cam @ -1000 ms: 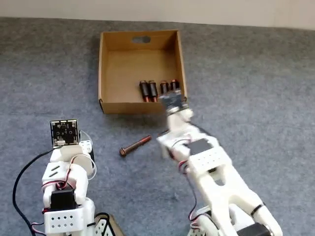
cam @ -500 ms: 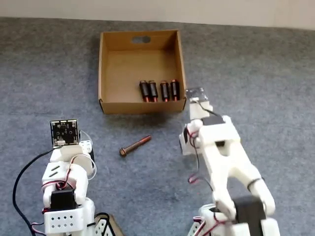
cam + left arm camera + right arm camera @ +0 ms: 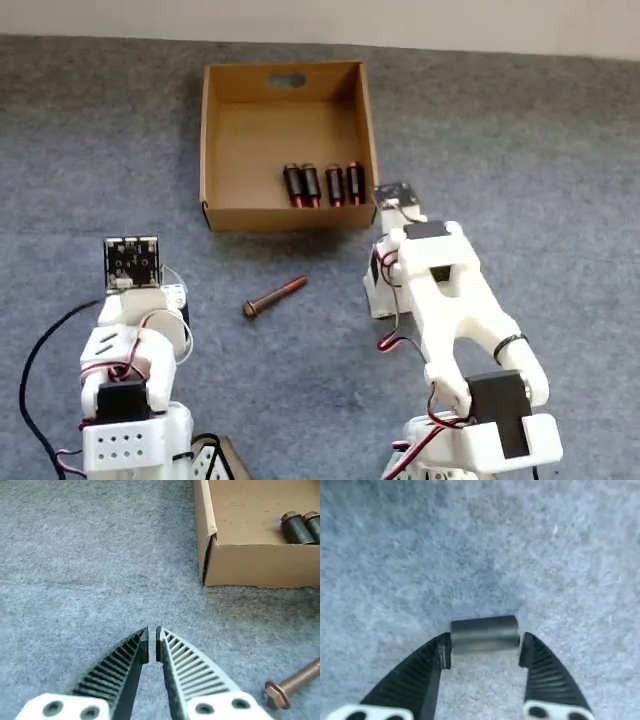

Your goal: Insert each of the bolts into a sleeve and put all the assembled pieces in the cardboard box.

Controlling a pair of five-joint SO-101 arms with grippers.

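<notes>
A cardboard box [image 3: 215,140] at the table's far side holds several assembled bolt-and-sleeve pieces [image 3: 323,184] along its near wall. One loose copper bolt [image 3: 275,297] lies on the grey carpet in front of the box. In the right wrist view my right gripper [image 3: 484,647] is open around a dark grey sleeve [image 3: 484,634], just above the carpet. The right arm [image 3: 430,270] stands beside the box's near right corner. My left gripper [image 3: 152,642] is shut and empty, low over the carpet, with the bolt [image 3: 295,682] off to one side and the box [image 3: 260,565] ahead.
Grey carpet covers the whole table. The box's near wall [image 3: 290,215] stands between the arms and the assembled pieces. Open carpet stretches left of the box and to the far right.
The right arm has swung right, from the front of the box's near wall to beside its near right corner. The left arm has barely shifted. The bolt has not moved.
</notes>
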